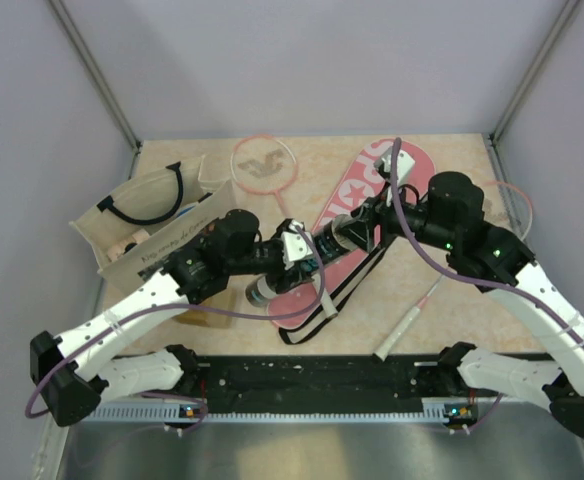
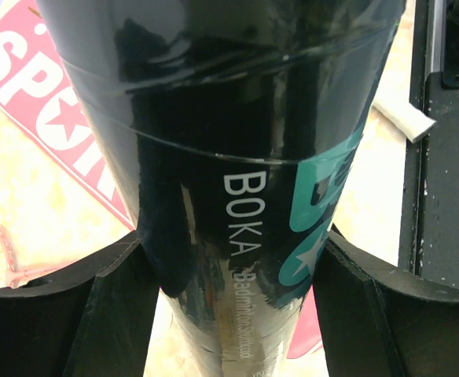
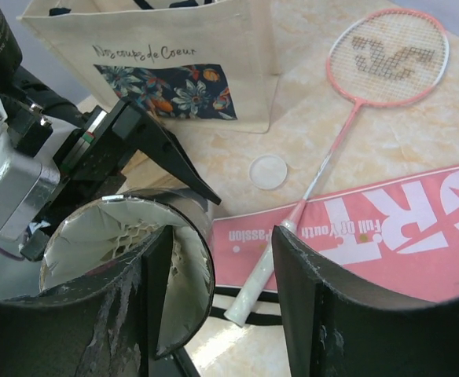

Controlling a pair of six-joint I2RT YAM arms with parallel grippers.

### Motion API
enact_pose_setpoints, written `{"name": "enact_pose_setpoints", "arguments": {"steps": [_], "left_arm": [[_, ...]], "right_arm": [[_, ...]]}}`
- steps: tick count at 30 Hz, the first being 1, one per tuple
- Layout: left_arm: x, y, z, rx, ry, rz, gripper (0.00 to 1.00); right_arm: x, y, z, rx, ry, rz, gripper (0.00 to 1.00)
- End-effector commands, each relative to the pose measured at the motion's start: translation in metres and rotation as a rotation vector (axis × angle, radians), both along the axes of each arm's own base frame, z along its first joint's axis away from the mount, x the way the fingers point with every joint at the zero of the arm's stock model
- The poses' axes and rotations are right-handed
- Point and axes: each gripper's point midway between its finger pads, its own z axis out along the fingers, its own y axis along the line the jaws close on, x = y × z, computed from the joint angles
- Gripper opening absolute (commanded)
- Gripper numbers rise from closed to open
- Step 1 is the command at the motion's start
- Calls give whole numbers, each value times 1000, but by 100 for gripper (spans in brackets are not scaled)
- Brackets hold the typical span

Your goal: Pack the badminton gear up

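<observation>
My left fingers [image 2: 49, 314] are clamped on the tube [image 2: 237, 157], one on each side of its black body just below the BOKA lettering, and they hold it over the tabletop [image 2: 25, 196]. My right fingers [image 3: 324, 314] stand parted with nothing in their grasp. The tube's open mouth sits right at their tips, and one finger crosses its rim (whether that finger is inside the mouth or only in front of it, I can't tell). Something white and netted shows deep in the silver-lined mouth, likely the shuttlecock [image 3: 135, 233].

Just beyond the right fingers the pink cover [image 3: 387, 228] lies flat on the tabletop. A racket [image 3: 387, 55] rests across the cover's edge, its white grip showing between those fingers and its head far beyond them. A small white disc [image 3: 268, 171] lies just beside its shaft. Past the left fingers, on the side away from my right ones, stands the tote [image 3: 174, 71]. The second racket [image 1: 404, 328] lies under my right arm, its grip near the arm bases and well apart from both pairs of fingers.
</observation>
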Motion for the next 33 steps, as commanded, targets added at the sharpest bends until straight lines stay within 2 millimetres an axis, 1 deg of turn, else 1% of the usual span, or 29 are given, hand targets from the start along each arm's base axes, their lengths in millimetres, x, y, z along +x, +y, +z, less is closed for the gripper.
{"name": "enact_pose_setpoints", "arguments": {"steps": [1,5,6,9,13,15,18,20,22,25,28,30,33], "left_arm": [[12,-20,76,-181,-169,-28,22],[15,-24,81,-193,-176,-34,22],[15,-25,82,-194,-181,-36,22],[16,-27,86,-200,-185,-39,21],[18,-27,83,-197,-181,-31,21],[18,-26,83,-202,-180,-26,21],[18,-27,82,-214,-169,-22,20],[18,-27,82,-212,-164,-18,20],[20,-25,80,-207,-152,5,20],[26,-18,79,-217,-111,88,20],[25,-12,76,-236,-92,122,19],[23,-10,76,-252,-86,129,19],[24,-4,79,-261,-85,162,19]], "right_arm": [[-20,6,-50,-111,131,106,55],[-21,6,-68,-155,175,119,60],[-21,5,-73,-171,187,118,60],[-21,5,-79,-183,198,112,58],[-15,2,-79,-176,186,75,57],[-12,2,-79,-173,182,56,58],[-7,1,-72,-142,169,17,60],[-4,-1,-62,-112,162,-17,63],[-4,-3,-46,-73,146,-39,67],[-11,-8,-7,29,93,-51,68],[-21,-13,29,134,53,-55,70],[-28,-20,50,198,20,-62,70],[-34,-27,74,275,-27,-71,71]]}}
